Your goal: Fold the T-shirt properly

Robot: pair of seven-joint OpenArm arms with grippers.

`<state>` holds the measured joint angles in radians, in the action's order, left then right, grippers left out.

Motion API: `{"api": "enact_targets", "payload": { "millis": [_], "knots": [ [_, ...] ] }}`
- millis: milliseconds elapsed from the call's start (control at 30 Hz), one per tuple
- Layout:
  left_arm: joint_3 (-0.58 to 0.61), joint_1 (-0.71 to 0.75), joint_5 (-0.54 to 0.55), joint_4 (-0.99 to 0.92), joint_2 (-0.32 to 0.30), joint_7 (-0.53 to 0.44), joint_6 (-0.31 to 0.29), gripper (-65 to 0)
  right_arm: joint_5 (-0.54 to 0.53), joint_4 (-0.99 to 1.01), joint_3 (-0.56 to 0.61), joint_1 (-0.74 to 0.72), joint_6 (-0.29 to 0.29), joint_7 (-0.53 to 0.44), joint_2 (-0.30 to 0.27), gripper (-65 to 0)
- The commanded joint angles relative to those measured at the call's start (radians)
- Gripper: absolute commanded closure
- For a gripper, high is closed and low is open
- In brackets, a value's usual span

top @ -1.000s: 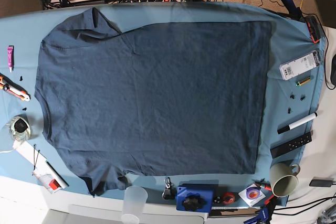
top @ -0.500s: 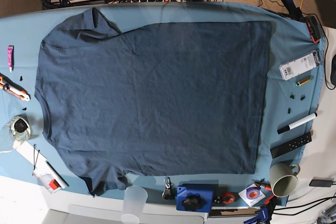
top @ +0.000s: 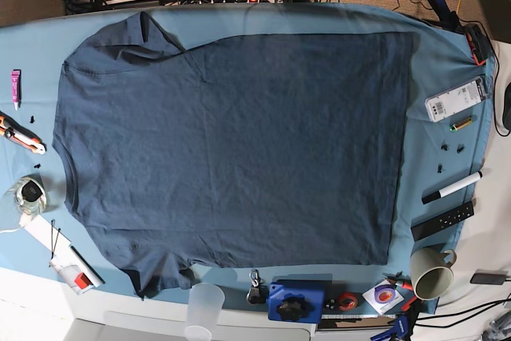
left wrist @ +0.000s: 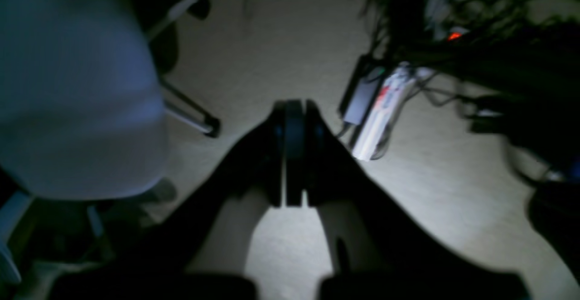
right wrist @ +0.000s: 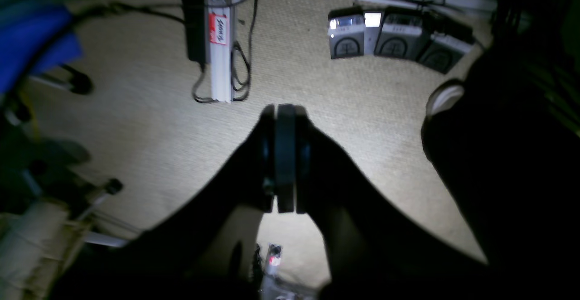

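Both pincers are pressed together with nothing between them. The left gripper [left wrist: 290, 152] has its pads flush against each other and points down at beige carpet floor [left wrist: 290, 55], with a white chair seat [left wrist: 77, 87] off to one side of it and a tangle of dark cables [left wrist: 476, 41] on the other. The right gripper [right wrist: 283, 155] is the same deal, squeezed closed over the carpet, with a white power strip [right wrist: 220, 41] and a row of grey boxes [right wrist: 389, 39] beyond its tip.

Neither gripper is anywhere near the T-shirt [top: 231, 149]. It lies flat and spread out on the blue tablecloth [top: 439, 77], covering most of it. Around the shirt: a marker [top: 452, 188] and beige mug [top: 431, 271] past its hem edge, a clear plastic cup [top: 204, 309] just off its lower edge.
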<state>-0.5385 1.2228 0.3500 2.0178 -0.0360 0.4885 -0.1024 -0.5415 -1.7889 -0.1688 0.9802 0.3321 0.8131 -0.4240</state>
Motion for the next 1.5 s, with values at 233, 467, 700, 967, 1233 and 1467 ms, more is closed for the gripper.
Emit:
{"api": "enact_targets", "payload": {
  "millis": [233,467,700,967,1233,1467],
  "knots": [
    [-0.007,0.043,0.085,0.236,-0.004,0.098,-0.002,0.0,-0.286,-0.308,-0.378,0.135,0.169,0.120,0.031,0.0],
    [-0.007,0.031,0.085,0.300,-0.010,0.095,-0.003,0.0,-0.326,-0.449,-0.633,0.106,0.172,0.113,0.033,0.0],
    [-0.007,0.002,0.085,0.300,-0.009,0.095,-0.003,0.0,-0.261,-0.468,-0.717,0.031,0.182,0.114,0.033,0.0],
    [-0.007,-0.010,0.085,0.300,-0.009,0.094,-0.029,0.0,-0.235,-0.468,-0.717,0.025,0.229,0.109,0.033,-29.5],
    [-0.007,-0.025,0.085,0.300,-0.009,0.093,-0.041,0.0,-0.278,-0.395,-0.716,-0.068,0.218,0.148,0.064,-31.8],
    [-0.007,-0.029,0.085,0.300,-0.009,0.064,-0.082,0.0,-0.499,-0.099,-0.716,-0.203,0.319,0.251,0.066,-31.7]
  ]
}}
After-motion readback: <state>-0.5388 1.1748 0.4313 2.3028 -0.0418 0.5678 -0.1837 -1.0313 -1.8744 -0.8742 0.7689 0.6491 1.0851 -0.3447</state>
